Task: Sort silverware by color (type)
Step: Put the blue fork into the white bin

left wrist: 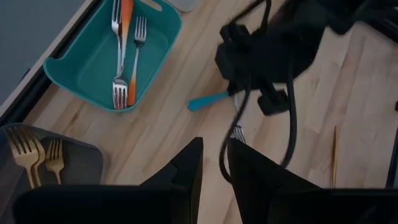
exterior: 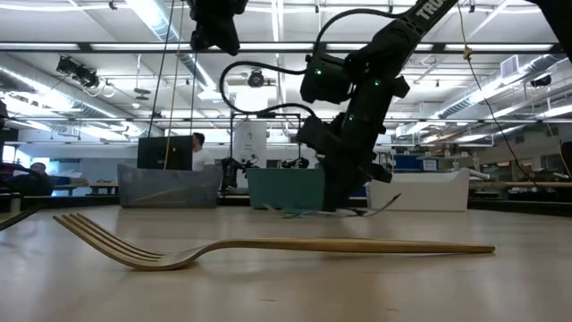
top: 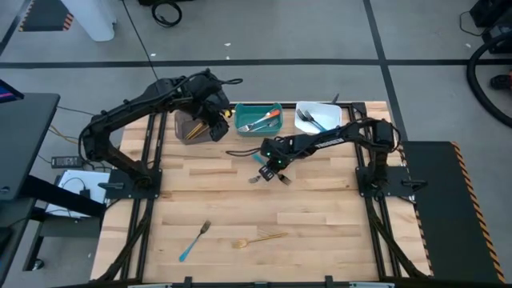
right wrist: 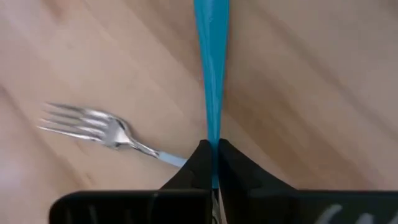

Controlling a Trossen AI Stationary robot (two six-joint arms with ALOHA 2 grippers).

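Observation:
My right gripper (top: 270,166) (right wrist: 213,148) is low over the middle of the table, shut on a teal-handled utensil (right wrist: 212,68) (left wrist: 208,101). A second fork (right wrist: 93,126) with a silver head and pale blue handle lies flat on the wood beside it, its handle passing under the fingers. My left gripper (top: 210,120) (left wrist: 214,152) hovers over the brown bin (top: 190,126), slightly open and empty. Gold forks (left wrist: 28,155) lie in that bin, orange-handled forks (left wrist: 126,50) in the teal bin (top: 258,118), and blue-handled ones in the white bin (top: 318,117). My right gripper pinches the teal handle (right wrist: 213,134) between its two fingertips (right wrist: 198,163), coming from above. The handle runs straight out from the fingers, along them rather than across. The utensil's other end shows past the fingers. I cannot tell whether it is lifted off the wood.
A teal-handled fork (top: 194,240) and a gold fork (top: 260,238) (exterior: 268,246) lie on the near part of the table. The three bins stand in a row along the far edge. Bare wood stretches between them and the near forks.

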